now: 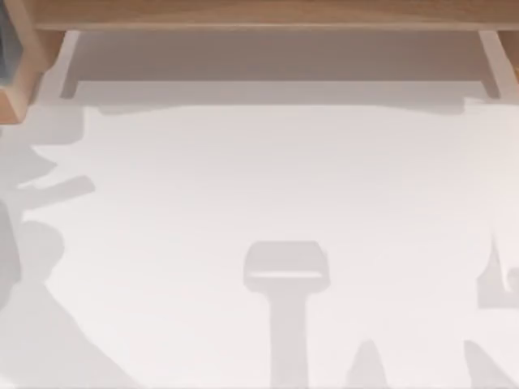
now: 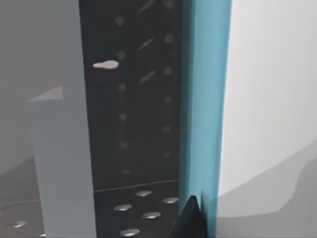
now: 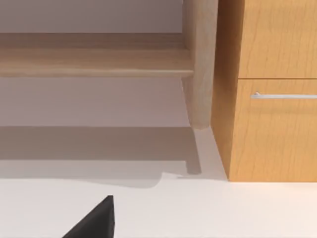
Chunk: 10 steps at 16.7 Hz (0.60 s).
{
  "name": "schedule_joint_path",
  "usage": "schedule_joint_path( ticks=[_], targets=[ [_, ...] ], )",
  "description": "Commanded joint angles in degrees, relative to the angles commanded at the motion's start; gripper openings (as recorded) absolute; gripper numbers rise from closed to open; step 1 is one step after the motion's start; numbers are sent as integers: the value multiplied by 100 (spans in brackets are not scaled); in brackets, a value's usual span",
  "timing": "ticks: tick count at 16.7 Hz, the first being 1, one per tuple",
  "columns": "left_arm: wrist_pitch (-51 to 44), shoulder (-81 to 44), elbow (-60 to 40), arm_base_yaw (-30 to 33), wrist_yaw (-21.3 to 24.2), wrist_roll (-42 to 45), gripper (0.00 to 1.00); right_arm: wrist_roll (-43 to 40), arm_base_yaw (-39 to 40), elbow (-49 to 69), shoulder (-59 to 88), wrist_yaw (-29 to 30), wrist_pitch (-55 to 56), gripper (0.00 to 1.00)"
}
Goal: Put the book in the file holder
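Observation:
In the left wrist view the book (image 2: pixel 205 99), a thin blue volume, stands upright against the dark perforated file holder (image 2: pixel 133 109). A pale grey upright panel (image 2: pixel 59 158) rises on the holder's other side. One black fingertip (image 2: pixel 190 220) of my left gripper presses on the book's lower edge, and the book hides the other finger. My left gripper is shut on the book. A single black finger (image 3: pixel 96 220) of my right gripper shows low over the white table, well off to one side, holding nothing.
A wooden shelf (image 1: pixel 259 12) runs along the table's back edge on pale legs (image 1: pixel 69 57). A wooden box (image 1: pixel 16 81) stands at the back left corner. The right wrist view faces a wooden drawer cabinet (image 3: pixel 272 129) and a shelf leg (image 3: pixel 200 64).

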<state>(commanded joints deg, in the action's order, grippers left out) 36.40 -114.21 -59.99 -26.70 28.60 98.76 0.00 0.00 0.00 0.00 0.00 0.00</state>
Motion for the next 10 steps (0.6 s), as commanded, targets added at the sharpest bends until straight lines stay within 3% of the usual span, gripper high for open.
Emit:
schedule_joint_path(
  ticks=[7,10],
  targets=[
    [0,0,0,0,0,0,98,0,0,0,0,0,0,100],
    [0,0,0,0,0,0,100,0,0,0,0,0,0,100]
  ],
)
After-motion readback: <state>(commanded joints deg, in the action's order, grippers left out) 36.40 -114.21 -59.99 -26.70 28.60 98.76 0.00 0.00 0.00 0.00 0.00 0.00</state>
